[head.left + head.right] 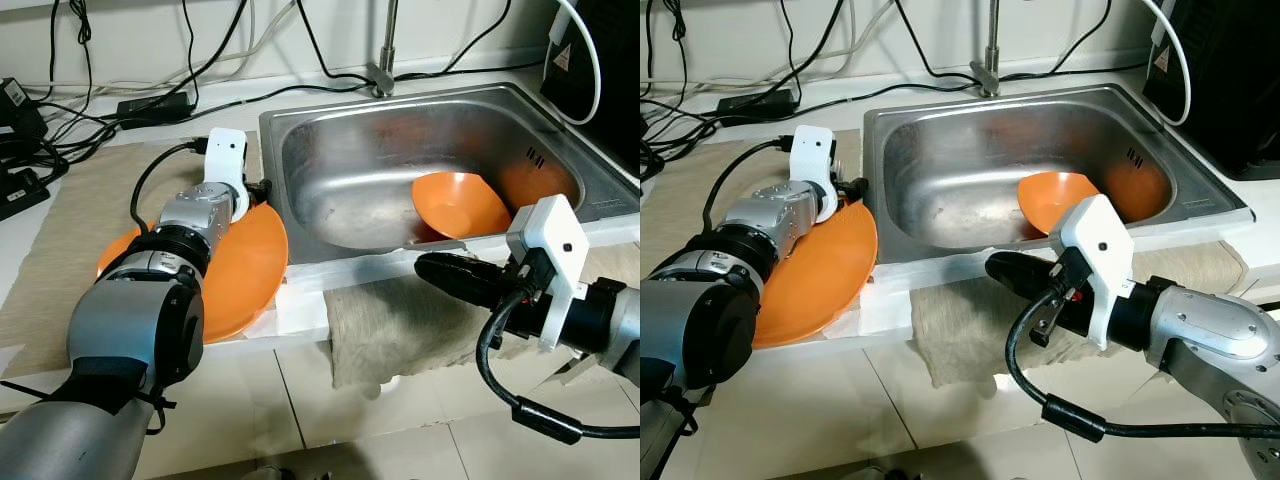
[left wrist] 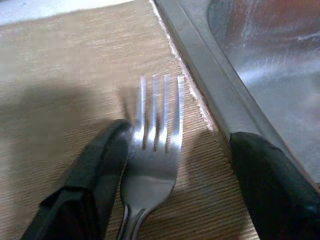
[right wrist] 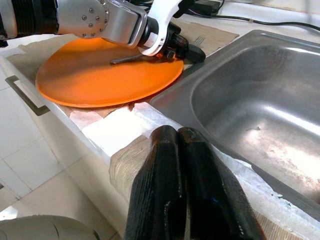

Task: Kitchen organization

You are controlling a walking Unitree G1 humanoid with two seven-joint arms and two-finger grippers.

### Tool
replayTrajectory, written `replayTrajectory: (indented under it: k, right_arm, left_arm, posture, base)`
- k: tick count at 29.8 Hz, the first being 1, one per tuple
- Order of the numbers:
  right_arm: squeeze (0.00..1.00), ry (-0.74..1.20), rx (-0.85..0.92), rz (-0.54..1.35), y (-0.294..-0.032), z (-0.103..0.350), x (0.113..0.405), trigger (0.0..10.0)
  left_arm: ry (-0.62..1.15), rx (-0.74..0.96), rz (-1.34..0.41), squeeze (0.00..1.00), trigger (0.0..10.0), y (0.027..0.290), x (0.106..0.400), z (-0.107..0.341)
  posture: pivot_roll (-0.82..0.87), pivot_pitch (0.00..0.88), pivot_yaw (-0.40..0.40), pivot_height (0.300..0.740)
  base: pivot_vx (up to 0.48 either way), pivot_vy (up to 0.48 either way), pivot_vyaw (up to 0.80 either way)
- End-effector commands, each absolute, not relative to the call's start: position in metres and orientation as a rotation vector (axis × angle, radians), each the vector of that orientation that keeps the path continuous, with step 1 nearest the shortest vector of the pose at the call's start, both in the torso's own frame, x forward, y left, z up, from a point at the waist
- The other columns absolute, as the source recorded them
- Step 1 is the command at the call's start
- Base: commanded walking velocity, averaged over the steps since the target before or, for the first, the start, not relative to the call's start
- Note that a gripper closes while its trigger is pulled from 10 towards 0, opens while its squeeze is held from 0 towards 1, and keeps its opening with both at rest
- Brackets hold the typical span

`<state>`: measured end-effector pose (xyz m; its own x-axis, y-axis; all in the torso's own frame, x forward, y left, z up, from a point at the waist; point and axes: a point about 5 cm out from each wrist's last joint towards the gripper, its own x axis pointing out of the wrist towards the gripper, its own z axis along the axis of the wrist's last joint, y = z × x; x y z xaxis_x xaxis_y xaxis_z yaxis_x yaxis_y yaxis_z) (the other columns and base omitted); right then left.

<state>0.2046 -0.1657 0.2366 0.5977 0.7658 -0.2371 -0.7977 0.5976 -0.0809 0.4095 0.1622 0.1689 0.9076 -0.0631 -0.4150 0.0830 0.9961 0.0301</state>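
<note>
A white kitchen counter [image 1: 300, 310] runs along a pale wall, with a stainless steel sink [image 1: 400, 170] set into it and a faucet stem [image 1: 385, 60] rising at the back. Black cables [image 1: 120, 90] trail across the counter behind a tan woven mat [image 1: 70, 220] that lies just left of the sink. A beige cloth [image 1: 400, 320] hangs over the counter's front edge, above white cabinet fronts.

An orange plate [image 1: 250, 270] rests on the mat, its rim reaching out over the counter's front edge and close to the sink's left rim. An orange bowl [image 1: 460, 205] sits tilted in the basin's right front corner — the rest of the basin floor is bare steel.

The left gripper [image 2: 175, 165] is down at the mat beside the sink rim, fingers spread, with a metal fork [image 2: 152, 155] between them. One finger [image 2: 95, 170] touches the fork's side. The fork's long axis runs along the gripper's reach, tines pointing away from the wrist, at an angle to the sink edge.

The right gripper [image 3: 180, 180] hovers before the counter's front edge by the cloth, fingers pressed together, empty.
</note>
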Motion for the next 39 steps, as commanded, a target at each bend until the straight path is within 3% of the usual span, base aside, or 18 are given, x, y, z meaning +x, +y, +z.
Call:
replayTrajectory:
  k: [1,19,39]
  right_arm:
    - [0.00,0.186,-0.201,0.910,-0.167,0.239,0.202,10.0]
    - [0.00,0.190,-0.200,0.905,-0.167,0.238,0.203,10.0]
    - [0.00,0.197,-0.190,0.909,-0.166,0.235,0.203,10.0]
  left_arm:
    - [0.520,0.031,-0.053,0.00,0.0,0.170,0.400,0.146]
    - [0.431,0.020,-0.019,0.00,0.0,0.178,0.407,0.163]
    - [0.282,-0.079,-0.109,0.00,0.0,0.167,0.420,0.206]
  posture:
    - [-0.27,0.058,0.092,0.740]
    - [-0.27,0.059,0.089,0.740]
    - [-0.25,0.056,0.091,0.740]
  base:
    - [0.000,0.000,0.00]
    - [0.000,0.000,0.00]
    - [0.000,0.000,0.00]
